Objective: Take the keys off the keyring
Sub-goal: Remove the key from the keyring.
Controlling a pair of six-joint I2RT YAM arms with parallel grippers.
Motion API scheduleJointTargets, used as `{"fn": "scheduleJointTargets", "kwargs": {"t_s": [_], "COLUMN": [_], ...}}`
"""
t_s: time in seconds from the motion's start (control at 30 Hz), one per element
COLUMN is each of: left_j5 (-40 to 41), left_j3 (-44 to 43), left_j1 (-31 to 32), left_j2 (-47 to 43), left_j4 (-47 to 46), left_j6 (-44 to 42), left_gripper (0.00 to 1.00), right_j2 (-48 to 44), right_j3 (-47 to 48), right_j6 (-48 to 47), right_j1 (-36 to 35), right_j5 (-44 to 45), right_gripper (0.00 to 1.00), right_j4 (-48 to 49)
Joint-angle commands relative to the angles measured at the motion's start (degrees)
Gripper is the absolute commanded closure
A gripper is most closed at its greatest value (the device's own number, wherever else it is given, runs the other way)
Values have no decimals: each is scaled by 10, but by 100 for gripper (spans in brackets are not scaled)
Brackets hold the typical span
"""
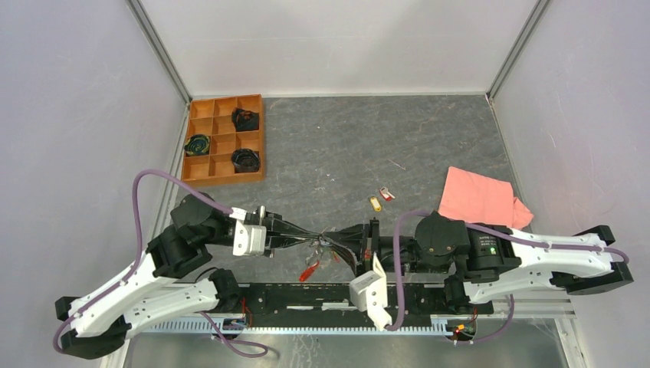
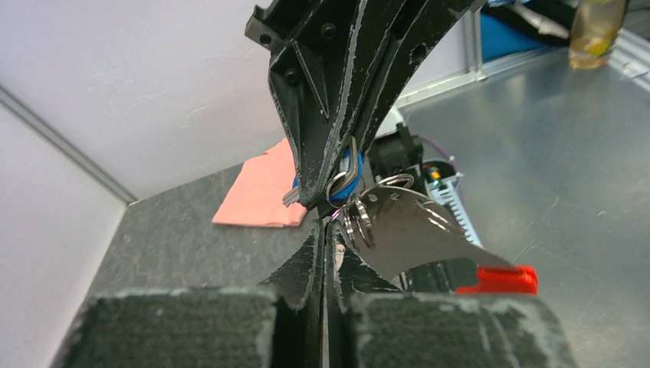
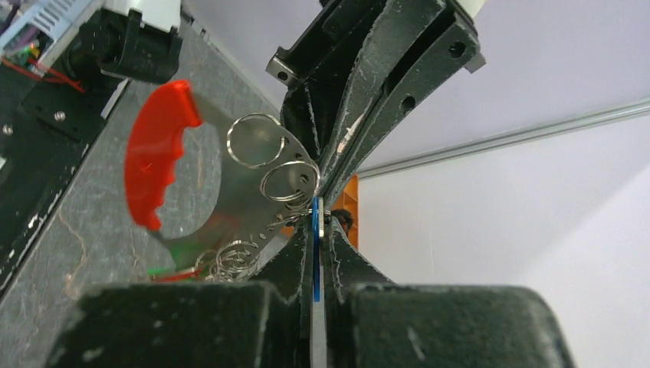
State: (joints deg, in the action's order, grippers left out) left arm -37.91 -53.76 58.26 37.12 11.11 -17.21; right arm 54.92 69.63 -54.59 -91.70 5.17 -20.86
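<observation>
My two grippers meet tip to tip above the table's near middle. My right gripper (image 1: 346, 245) (image 3: 316, 213) is shut on a blue-headed key (image 3: 315, 245), held edge-on between its pads; the key also shows in the left wrist view (image 2: 352, 164). My left gripper (image 1: 323, 241) (image 2: 326, 224) is shut on the keyring at its thin metal rings (image 2: 357, 220). The keyring's flat silver metal tag, with a red grip along one end, hangs from the rings (image 3: 285, 182) below the grippers. A yellow key (image 1: 375, 203) and a red key (image 1: 388, 195) lie loose on the table.
A pink cloth (image 1: 479, 199) lies at the right on the grey mat. An orange compartment tray (image 1: 201, 142) with dark coiled things stands at the back left. Metal frame posts and white walls close in the sides. The arms' base rail (image 1: 306, 299) runs along the near edge.
</observation>
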Motion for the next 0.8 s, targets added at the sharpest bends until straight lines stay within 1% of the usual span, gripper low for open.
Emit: {"fn": "scheduleJointTargets", "kwargs": {"t_s": [0.0,0.07,0.17,0.3,0.37,0.43,0.57,0.77], "left_j5": [121,159,170,141,133,124,112,120], "left_j3": [23,49,76,95,107,111,113,132], "left_j1": [-3,-4,-3,-3,-4,-3,-3,-3], "left_j2": [-12,-38,-72,-93,-107,-118,-130,-150], "left_j4": [14,-32,-76,-103,-130,-135,-140,-169], "left_j6": [-82,-87,-99,-113,-114,-113,-102,-75], "left_gripper": [98,98,98,98,98,98,98,98], "right_j2": [20,36,55,79,87,94,95,93], "right_j3": [56,60,54,38,29,32,40,50], "right_j6": [-4,0,7,7,5,7,3,-1], "right_j1": [-4,-7,-9,-9,-9,-9,-9,-10], "right_j5": [-50,-50,-26,68,98,124,125,134], "right_gripper": [100,100,100,100,100,100,100,100], "right_j4": [-7,-32,-57,-59,-51,-43,-34,-38]}}
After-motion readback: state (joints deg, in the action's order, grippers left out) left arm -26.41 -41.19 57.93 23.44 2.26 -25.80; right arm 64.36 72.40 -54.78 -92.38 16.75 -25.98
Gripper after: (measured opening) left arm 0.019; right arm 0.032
